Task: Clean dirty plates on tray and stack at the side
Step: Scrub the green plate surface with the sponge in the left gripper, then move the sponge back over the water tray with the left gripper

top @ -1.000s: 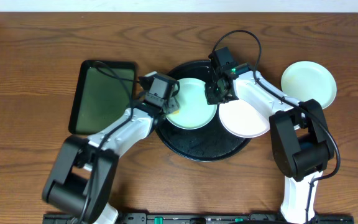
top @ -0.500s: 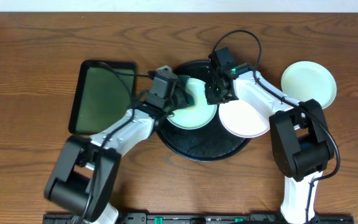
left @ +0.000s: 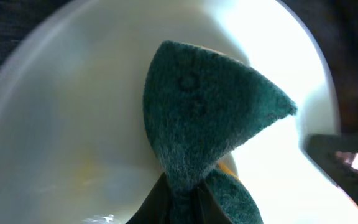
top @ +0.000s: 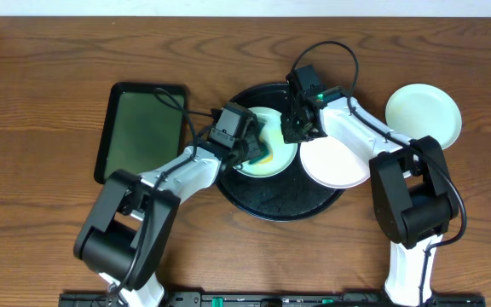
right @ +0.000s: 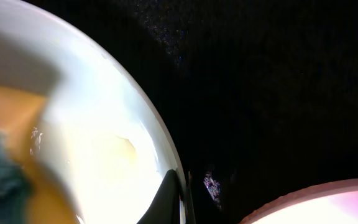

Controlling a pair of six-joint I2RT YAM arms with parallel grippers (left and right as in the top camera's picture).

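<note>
A pale mint plate (top: 273, 152) lies on the round black tray (top: 280, 198). My left gripper (top: 254, 147) is shut on a green and yellow sponge (left: 207, 124) pressed on the plate's inside (left: 61, 112). My right gripper (top: 294, 128) is shut on the plate's right rim (right: 166, 149). A white plate (top: 335, 162) lies on the tray's right edge and shows at the corner of the right wrist view (right: 316, 202). A second mint plate (top: 424, 112) sits on the wood at the right.
A rectangular black tray with a dark green inside (top: 140, 130) lies left of the round tray. Cables run over both arms. Brown wood tabletop surrounds everything.
My left gripper has moved right with the sponge, from the plate's left rim onto its middle. The right gripper and the plates have not moved.
</note>
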